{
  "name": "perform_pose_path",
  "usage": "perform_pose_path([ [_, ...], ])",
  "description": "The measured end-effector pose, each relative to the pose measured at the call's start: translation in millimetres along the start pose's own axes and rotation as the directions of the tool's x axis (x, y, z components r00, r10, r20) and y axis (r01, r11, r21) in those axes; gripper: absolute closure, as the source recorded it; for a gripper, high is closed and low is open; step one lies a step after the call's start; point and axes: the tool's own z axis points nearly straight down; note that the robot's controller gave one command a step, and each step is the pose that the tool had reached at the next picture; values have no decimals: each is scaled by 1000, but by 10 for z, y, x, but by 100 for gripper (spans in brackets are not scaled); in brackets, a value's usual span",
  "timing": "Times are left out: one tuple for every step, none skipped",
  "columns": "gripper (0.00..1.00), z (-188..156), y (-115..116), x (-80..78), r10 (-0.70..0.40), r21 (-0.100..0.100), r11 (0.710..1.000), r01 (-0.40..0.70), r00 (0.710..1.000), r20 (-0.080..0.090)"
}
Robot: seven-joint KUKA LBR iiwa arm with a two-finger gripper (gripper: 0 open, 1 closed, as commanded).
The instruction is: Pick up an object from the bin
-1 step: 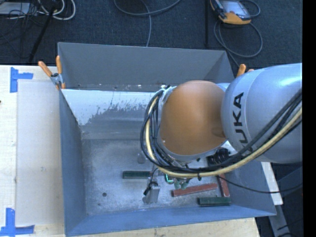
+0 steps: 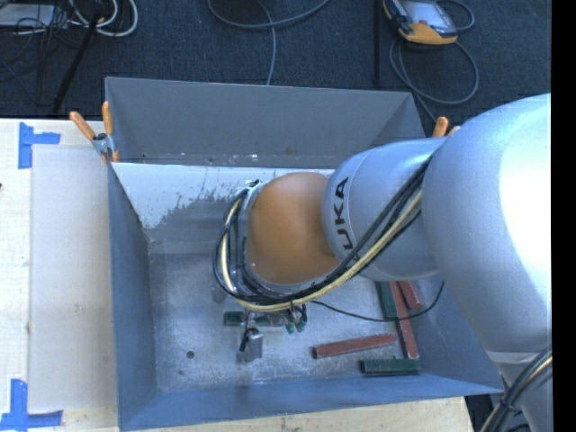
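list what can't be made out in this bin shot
Camera view: whether the gripper holds anything; it is small and dark beneath the orange wrist cover.
Camera view: the upper ends of the reddish and green sticks at the right, covered by the arm.
Camera view: the middle of the bin floor, hidden under the cover and arm.
Camera view: the dark speck at lower left, too small to identify.

Near the bin's [image 2: 180,313] front right corner lie a reddish-brown bar [image 2: 354,346] and a dark green bar [image 2: 389,365]. Two more (a reddish strip [image 2: 407,327], a green strip [image 2: 387,300]) lie along the right wall. Beyond the far edge, black cables [image 2: 274,52] and an orange-grey device [image 2: 423,23] lie on the dark floor [image 2: 180,52].
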Motion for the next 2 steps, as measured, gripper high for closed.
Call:
perform_pose_path([
  [100,-36,-5,-8,5,-1,1000,-5,1000,3],
  [100,-1158,0,172,-147,2,989,147,989,11],
])
